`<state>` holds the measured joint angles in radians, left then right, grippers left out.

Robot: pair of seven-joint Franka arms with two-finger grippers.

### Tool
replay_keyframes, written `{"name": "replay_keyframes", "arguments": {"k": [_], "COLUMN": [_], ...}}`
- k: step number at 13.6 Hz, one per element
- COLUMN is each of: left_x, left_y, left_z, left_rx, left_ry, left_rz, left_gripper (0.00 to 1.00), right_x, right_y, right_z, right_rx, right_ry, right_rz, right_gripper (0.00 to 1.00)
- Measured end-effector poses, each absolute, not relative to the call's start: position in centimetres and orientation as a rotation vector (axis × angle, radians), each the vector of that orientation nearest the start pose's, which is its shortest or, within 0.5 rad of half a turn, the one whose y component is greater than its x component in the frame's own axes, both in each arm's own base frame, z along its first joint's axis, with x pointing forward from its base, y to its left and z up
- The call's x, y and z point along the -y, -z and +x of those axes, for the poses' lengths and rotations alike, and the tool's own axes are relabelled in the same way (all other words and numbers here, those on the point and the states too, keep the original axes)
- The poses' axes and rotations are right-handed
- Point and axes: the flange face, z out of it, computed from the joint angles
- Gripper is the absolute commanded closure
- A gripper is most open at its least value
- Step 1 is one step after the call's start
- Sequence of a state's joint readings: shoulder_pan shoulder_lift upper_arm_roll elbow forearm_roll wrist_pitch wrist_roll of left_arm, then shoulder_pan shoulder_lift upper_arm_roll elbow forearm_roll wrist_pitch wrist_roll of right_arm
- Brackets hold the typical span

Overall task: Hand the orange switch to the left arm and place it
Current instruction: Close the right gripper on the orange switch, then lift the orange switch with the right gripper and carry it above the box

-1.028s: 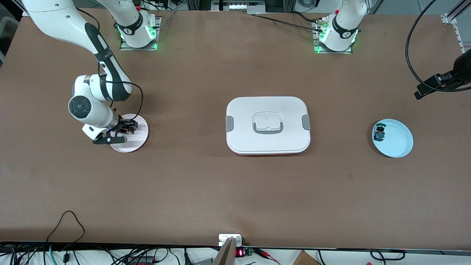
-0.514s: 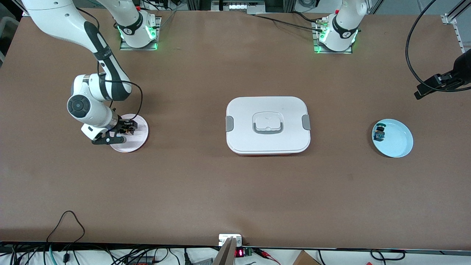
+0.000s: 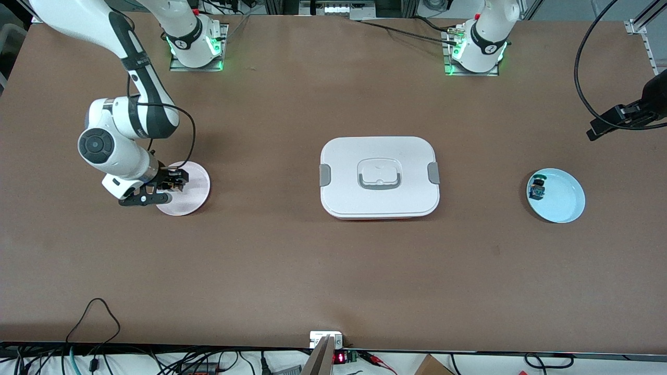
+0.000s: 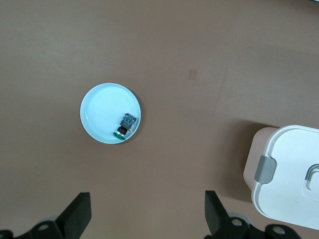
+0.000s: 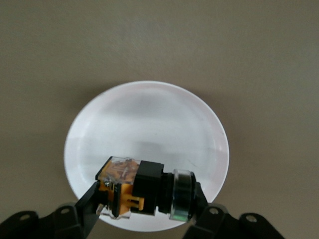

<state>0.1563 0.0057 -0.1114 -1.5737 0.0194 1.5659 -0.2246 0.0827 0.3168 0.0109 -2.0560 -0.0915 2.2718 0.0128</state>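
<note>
Front view first. The right gripper (image 3: 174, 179) is seen up in the air over a pink plate (image 3: 190, 195) toward the right arm's end of the table. The orange switch (image 3: 178, 178) is clamped between its fingers. The box (image 3: 379, 177) is set in the middle of the table, with its lid on. From the box, the pink plate is found at nine o'clock and a blue plate (image 3: 563, 200) at three o'clock, both well apart from it. A small green-blue part (image 3: 537, 190) is seen in the blue plate, close to the rim at nine o'clock. The left arm is held high at its end of the table and is waiting; only a dark piece of it is seen at the edge.

Left wrist view next. The left gripper (image 4: 145, 219) is seen with its fingers (image 4: 79, 211) wide apart and nothing between them. The blue plate (image 4: 99, 112) and the green-blue part (image 4: 125, 124) are seen far below it on the table. A corner of the box (image 4: 286, 174) is also seen.

Right wrist view last. The orange switch (image 5: 142, 188) is seen lying on its side, squeezed at both ends by the right gripper (image 5: 144, 199). The pink plate (image 5: 149, 119) is seen right under it, bare.
</note>
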Motion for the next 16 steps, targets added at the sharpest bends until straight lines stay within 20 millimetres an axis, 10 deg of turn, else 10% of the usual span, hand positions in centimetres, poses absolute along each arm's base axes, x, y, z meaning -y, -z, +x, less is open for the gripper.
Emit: {"name": "replay_keyframes", "arguments": {"k": [6,16], "left_x": [-2.7,-2.7], "left_y": [-61.9,-62.0], "left_z": [55.5,55.5], "left_rx": [0.419,0.419], "left_ry": [-0.019,-0.018], "left_rz": [-3.093,-3.093], "left_gripper": [0.0,0.0], "right_x": [-7.1,-19.3], "right_y": [-34.9,-53.7], "right_z": [60.7,59.8], "right_rx": [0.4,0.813], "right_ry": [-0.095,0.101], "right_rz": [-3.174,-2.958], "right_gripper": [1.0,1.0]}}
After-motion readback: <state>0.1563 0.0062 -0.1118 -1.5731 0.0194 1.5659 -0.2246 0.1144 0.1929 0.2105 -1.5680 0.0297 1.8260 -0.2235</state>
